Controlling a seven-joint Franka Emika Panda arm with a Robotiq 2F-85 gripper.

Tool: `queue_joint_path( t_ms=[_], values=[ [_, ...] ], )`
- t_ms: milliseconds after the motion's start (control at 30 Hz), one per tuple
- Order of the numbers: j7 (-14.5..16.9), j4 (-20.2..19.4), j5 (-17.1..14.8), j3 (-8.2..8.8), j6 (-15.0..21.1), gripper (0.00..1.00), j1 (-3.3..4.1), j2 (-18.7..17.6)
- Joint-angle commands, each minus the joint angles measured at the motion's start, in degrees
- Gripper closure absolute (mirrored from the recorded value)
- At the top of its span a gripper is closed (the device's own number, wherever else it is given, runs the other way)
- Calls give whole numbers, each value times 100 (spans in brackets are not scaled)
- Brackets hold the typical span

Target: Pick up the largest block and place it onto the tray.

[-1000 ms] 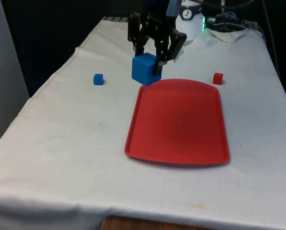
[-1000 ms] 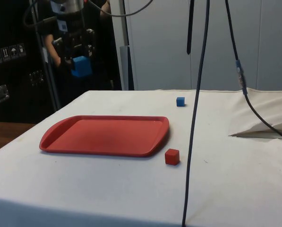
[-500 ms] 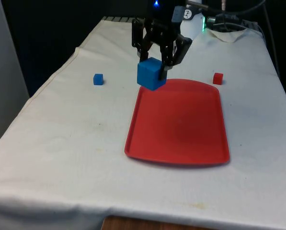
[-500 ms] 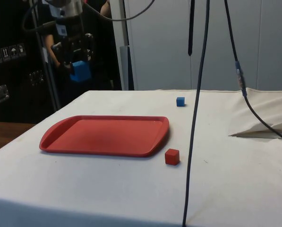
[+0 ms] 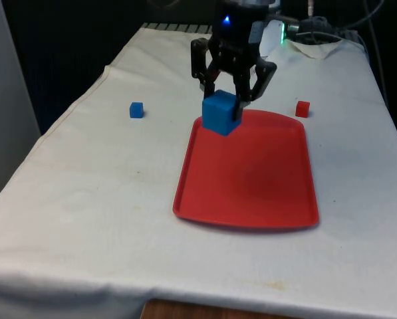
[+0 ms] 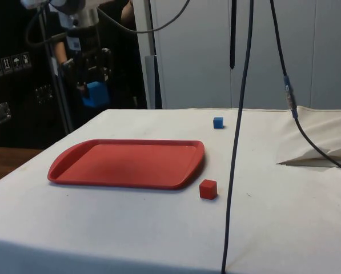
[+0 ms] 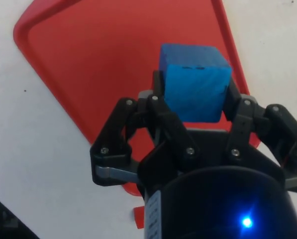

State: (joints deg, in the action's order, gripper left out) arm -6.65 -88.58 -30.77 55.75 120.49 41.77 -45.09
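gripper (image 5: 232,100) clamped on big block (image 5: 221,113), now shifted over tray (image 5: 245,212) far edge; lowering and release come next.

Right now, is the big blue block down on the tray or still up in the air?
In the air. The fingers clamp the big blue block, and the side view shows it well above the red tray, near its far end.

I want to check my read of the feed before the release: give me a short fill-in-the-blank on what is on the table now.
1. The gripper is shut on the large ____ block.
2. That block hangs above the red ____, not yet resting on it.
3. The small red block lies on the white ____, outside the tray.
4. The small blue block sits to the front view's ____ of the tray.

Missing words: blue; tray; cloth; left
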Motion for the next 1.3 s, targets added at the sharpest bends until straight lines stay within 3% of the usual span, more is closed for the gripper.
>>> queue_joint_path(
  t_ms=[0, 233, 533, 567, 600, 767, 867, 900, 967, 1167, 1200, 1267],
  values=[
    [92, -52, -63, -52, 74, 99, -6, 40],
    [275, -23, -29, -160, 34, 99, -69, 0],
    [802, -132, -246, -464, 229, 99, -235, 6],
    [705, -103, -178, -401, 155, 99, -206, -11],
    [854, -138, -264, -493, 241, 99, -258, 6],
    [1157, -189, -413, -636, 304, 99, -344, -6],
    [1186, -178, -407, -619, 246, 99, -332, -34],
    [1306, -189, -504, -693, 315, 99, -384, -23],
    [1415, -189, -567, -733, 321, 99, -413, -34],
    [1776, -189, -814, -825, 327, 99, -481, -92],
    [1713, -178, -756, -768, 258, 99, -447, -103],
    [1885, -189, -877, -854, 327, 99, -498, -109]
  ],
)
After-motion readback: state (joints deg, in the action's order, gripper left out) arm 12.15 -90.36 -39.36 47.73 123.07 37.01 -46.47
